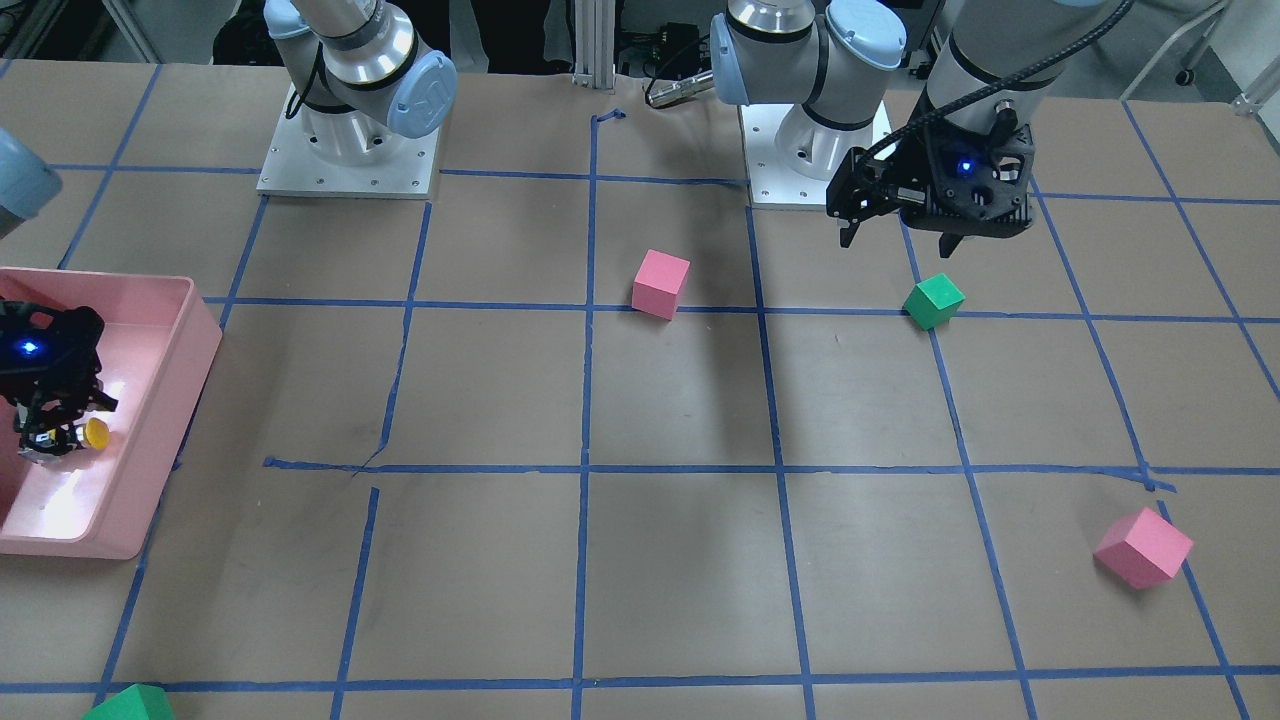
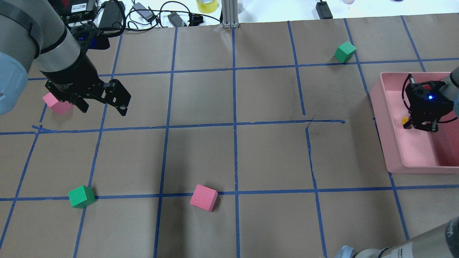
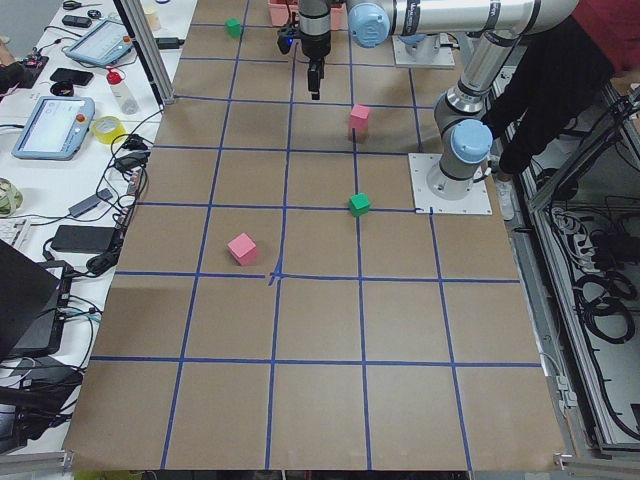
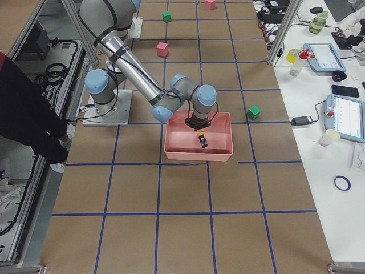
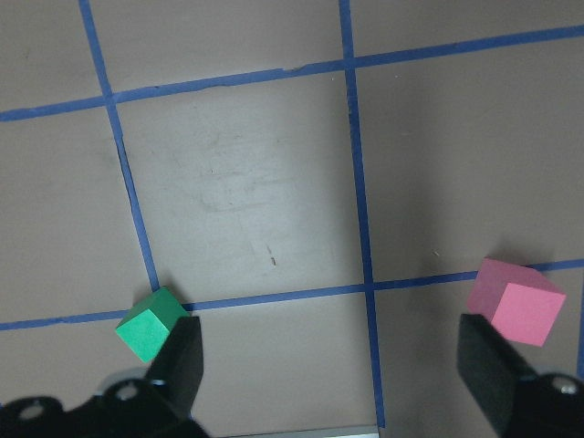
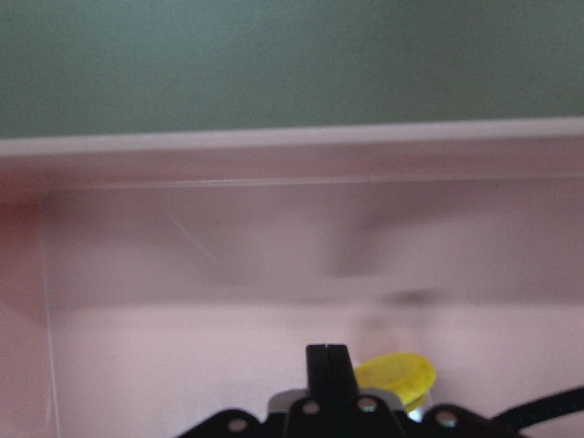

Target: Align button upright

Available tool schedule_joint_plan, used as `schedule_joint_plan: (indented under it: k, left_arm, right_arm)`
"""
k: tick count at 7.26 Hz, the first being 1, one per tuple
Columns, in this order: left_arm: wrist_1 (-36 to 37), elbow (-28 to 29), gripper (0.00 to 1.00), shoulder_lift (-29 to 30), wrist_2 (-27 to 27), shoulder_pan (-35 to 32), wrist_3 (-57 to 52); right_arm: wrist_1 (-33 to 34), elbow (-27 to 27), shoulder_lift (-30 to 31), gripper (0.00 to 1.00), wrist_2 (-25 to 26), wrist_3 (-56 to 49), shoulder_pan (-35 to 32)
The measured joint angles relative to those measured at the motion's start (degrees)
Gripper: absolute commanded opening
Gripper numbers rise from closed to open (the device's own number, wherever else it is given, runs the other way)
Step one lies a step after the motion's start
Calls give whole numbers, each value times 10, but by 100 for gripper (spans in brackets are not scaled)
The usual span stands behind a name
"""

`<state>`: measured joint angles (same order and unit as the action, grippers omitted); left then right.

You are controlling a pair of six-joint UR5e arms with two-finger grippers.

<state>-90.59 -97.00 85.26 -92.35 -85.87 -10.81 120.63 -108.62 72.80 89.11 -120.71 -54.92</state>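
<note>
The button (image 1: 88, 434) is inside the pink bin (image 1: 205, 335) at the table's end on my right side. Its yellow cap (image 6: 394, 374) sticks out sideways just past my right gripper's fingertips. My right gripper (image 1: 62, 428) reaches down into the bin, almost upright, its jaws closed together at the button's base. The base is mostly hidden by the fingers. From overhead only a bit of yellow (image 2: 404, 120) shows beside the gripper (image 2: 416, 123). My left gripper (image 2: 102, 107) is open and empty, hovering above the table far from the bin.
A pink cube (image 2: 57, 103) lies just behind the left gripper. A green cube (image 2: 81, 196) and a second pink cube (image 2: 203, 197) lie nearer the robot. Another green cube (image 2: 345, 51) lies past the bin (image 2: 380, 107). Cables sit at the far edge.
</note>
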Motion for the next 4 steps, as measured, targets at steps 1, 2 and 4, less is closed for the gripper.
schedule_joint_plan:
  k: [1,2,4]
  left_arm:
    - [1,0,100,1,0,0,-1]
    - [3,1,100,2,1,0,0]
    - [8,3,100,4,1,1,1]
  right_arm:
    - [-25,19,11,0,10,12,-2]
    - [-54,42,20,0,12,21,-3]
    - [-85,68,36,0,10,35,-9]
